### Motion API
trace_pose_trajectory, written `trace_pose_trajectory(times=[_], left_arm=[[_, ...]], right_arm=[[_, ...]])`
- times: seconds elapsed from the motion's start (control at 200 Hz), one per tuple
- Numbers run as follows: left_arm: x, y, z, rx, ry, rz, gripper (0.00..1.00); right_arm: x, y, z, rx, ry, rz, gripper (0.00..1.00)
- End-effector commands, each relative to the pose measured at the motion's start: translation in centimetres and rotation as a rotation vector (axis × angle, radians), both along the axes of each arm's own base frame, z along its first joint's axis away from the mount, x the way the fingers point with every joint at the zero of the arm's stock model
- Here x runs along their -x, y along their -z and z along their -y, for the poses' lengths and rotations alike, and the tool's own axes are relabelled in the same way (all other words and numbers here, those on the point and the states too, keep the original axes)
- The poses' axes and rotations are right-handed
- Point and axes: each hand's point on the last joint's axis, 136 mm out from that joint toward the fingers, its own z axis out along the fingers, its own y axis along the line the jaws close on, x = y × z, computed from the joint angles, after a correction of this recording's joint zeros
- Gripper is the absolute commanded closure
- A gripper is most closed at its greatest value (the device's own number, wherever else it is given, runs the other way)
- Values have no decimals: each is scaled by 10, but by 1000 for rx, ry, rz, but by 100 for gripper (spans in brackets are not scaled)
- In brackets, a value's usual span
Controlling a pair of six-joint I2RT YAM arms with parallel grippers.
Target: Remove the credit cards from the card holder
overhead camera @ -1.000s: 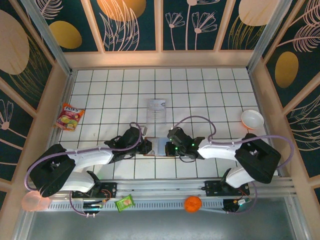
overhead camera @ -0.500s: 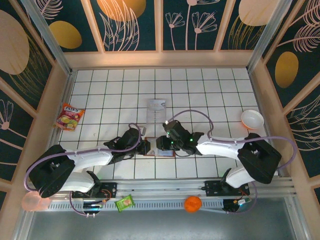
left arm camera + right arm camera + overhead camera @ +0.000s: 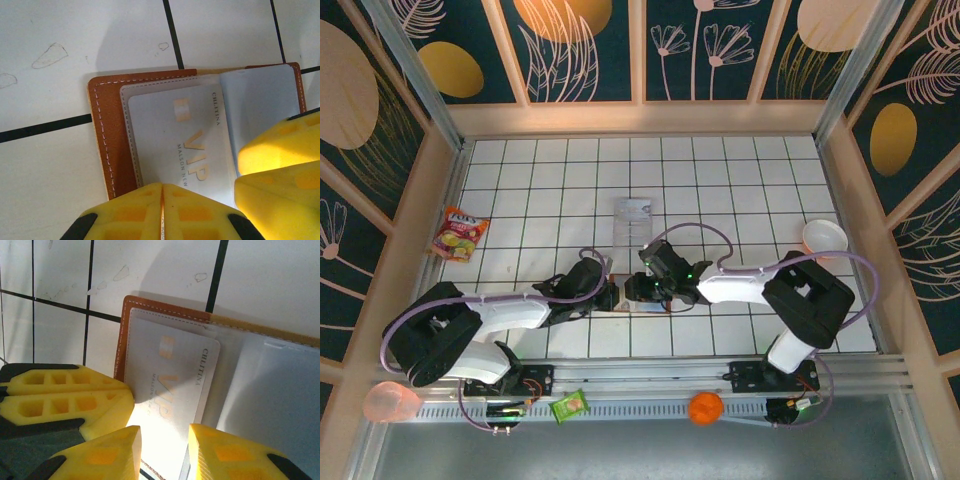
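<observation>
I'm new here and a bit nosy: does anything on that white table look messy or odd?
Nothing looks broken or spilled. Faint, dried drop-shaped marks spot the white tiles near the open brown wallet. A green packet and an orange ball lie off the tiles on the front rail.

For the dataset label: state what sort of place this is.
Probably a purpose-built robot test cell, not a home or shop: a white gridded tabletop, patterned panel walls boxing it in, and an aluminium rail along the near edge.
</observation>
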Motion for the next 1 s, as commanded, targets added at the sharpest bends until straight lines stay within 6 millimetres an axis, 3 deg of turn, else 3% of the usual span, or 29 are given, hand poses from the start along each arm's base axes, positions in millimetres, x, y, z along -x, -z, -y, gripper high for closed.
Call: trace_pose_trajectory(times=[0.0, 0.375, 0.54, 0.996], left_arm=[[7, 11, -6, -26, 14, -25, 91], [9, 12, -4, -13, 21, -31, 92], [8, 15, -5, -20, 18, -37, 93], [6, 25, -10, -45, 11, -56, 99]], right_arm=[[-6, -1, -7, -23, 15, -7, 69], [-7, 12, -2, 31, 37, -37, 69], [-9, 20, 13, 133, 99, -23, 70], [-10, 9, 26, 217, 165, 59, 70]])
